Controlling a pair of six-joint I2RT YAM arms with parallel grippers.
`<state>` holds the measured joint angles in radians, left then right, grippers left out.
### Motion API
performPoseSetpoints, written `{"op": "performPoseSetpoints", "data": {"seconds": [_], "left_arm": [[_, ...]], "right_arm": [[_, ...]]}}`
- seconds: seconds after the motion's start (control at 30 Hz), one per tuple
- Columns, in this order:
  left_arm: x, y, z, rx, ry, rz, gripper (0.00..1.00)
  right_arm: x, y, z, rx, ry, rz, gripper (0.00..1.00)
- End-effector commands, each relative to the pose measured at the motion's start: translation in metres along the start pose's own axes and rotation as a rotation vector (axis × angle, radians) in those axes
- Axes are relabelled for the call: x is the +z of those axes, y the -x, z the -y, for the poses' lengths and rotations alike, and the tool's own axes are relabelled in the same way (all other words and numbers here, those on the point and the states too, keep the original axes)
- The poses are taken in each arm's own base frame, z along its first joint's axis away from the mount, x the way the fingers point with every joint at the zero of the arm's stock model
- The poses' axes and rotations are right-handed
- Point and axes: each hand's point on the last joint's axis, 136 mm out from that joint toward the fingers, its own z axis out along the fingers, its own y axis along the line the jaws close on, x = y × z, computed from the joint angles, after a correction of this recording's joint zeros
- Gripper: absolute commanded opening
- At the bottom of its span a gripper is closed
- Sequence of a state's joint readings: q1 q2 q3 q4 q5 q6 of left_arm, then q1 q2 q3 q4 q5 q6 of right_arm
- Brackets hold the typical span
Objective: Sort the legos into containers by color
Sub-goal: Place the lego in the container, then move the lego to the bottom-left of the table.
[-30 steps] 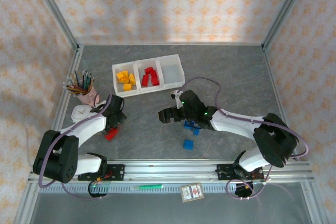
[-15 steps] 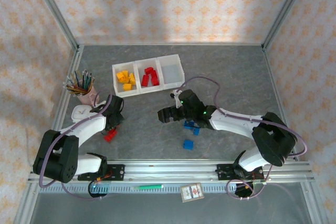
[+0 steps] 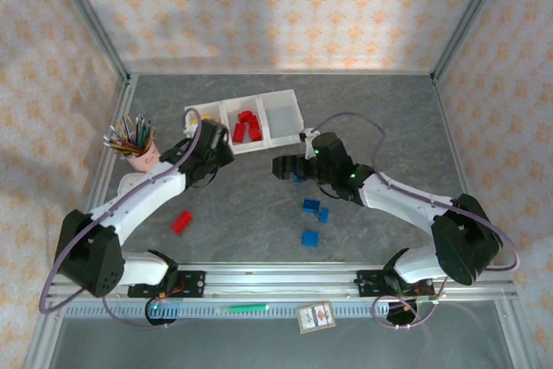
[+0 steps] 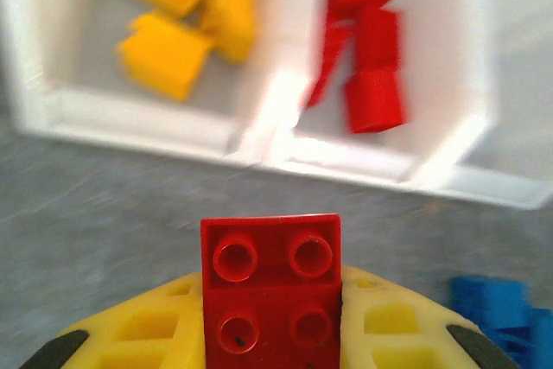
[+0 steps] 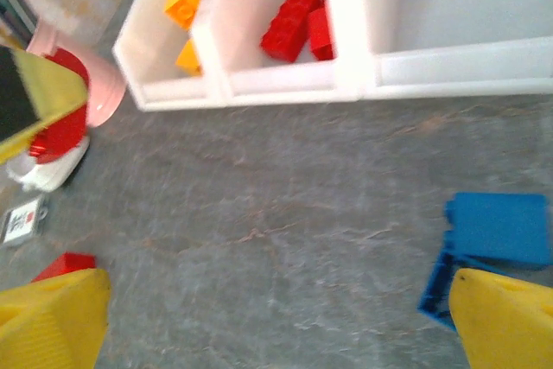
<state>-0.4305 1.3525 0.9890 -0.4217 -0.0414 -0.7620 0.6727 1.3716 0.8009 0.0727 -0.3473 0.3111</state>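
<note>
Both arms have swung up toward the bins [image 3: 282, 117] since a sec ago. L arm went from low by the loose red [image 3: 181, 221] to the bins' front-left corner, R arm from over the blues [image 3: 311, 206] to just right of centre.

L jaws are nearly shut on a red brick [image 4: 270, 287], which pokes fwd out of the grip, over the counter [image 3: 259, 205] and short of the front wall. R jaws are wide open w/ nothing held; one blue [image 5: 499, 229] lies just beside a finger.

Risks, as I judge:
- Held red lines up roughly w/ the divider btwn the yellow and red bins. A release w/o shifting right could land it on the rim, among the yellows [image 4: 164, 62], or on the counter.
- Grip looks to be on the brick's back part only, so a knock on the wall could twist it out.
- Arms are near each other, so they may clash if R heads for the empty end bin now.
</note>
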Motion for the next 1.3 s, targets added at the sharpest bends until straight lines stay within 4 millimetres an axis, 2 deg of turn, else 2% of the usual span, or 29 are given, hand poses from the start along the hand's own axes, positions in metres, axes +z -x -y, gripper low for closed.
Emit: {"op": "performPoseSetpoints", "data": {"seconds": [0.0, 0.1, 0.23, 0.33, 0.37, 0.47, 0.6, 0.73, 0.93, 1.13, 1.17, 1.27], "left_arm": [[0.012, 0.021, 0.035, 0.107, -0.012, 0.037, 0.22], [0.033, 0.043, 0.059, 0.159, 0.009, 0.066, 0.22], [0.064, 0.061, 0.083, 0.228, 0.028, 0.077, 0.22], [0.087, 0.074, 0.086, 0.245, 0.081, 0.083, 0.23], [0.103, 0.072, 0.083, 0.251, 0.108, 0.066, 0.23], [0.125, 0.078, 0.079, 0.251, 0.136, 0.063, 0.24], [0.14, 0.084, 0.067, 0.245, 0.194, 0.06, 0.29], [0.139, 0.089, 0.073, 0.255, 0.173, 0.072, 0.46], [0.121, 0.094, 0.078, 0.258, 0.147, 0.085, 0.53], [0.088, 0.09, 0.078, 0.271, 0.108, 0.094, 0.55], [0.074, 0.092, 0.078, 0.27, 0.09, 0.108, 0.56], [0.053, 0.081, 0.067, 0.283, 0.089, 0.1, 0.57]], "right_arm": [[-0.011, 0.026, 0.013, 0.058, -0.059, 0.073, 1.0], [-0.015, 0.034, 0.02, 0.082, -0.067, 0.101, 1.0], [-0.018, 0.039, 0.025, 0.084, -0.079, 0.123, 1.0], [-0.017, 0.038, 0.029, 0.084, -0.091, 0.119, 0.99], [-0.017, 0.037, 0.03, 0.083, -0.095, 0.117, 1.0], [-0.017, 0.036, 0.032, 0.078, -0.104, 0.115, 1.0], [-0.018, 0.037, 0.032, 0.063, -0.108, 0.11, 1.0], [-0.02, 0.039, 0.029, 0.055, -0.099, 0.114, 1.0], [-0.02, 0.042, 0.026, 0.035, -0.091, 0.115, 1.0], [-0.019, 0.043, 0.02, -0.014, -0.08, 0.08, 1.0], [-0.019, 0.042, 0.018, -0.024, -0.073, 0.075, 1.0], [-0.017, 0.036, 0.011, -0.06, -0.059, 0.059, 1.0]]}}
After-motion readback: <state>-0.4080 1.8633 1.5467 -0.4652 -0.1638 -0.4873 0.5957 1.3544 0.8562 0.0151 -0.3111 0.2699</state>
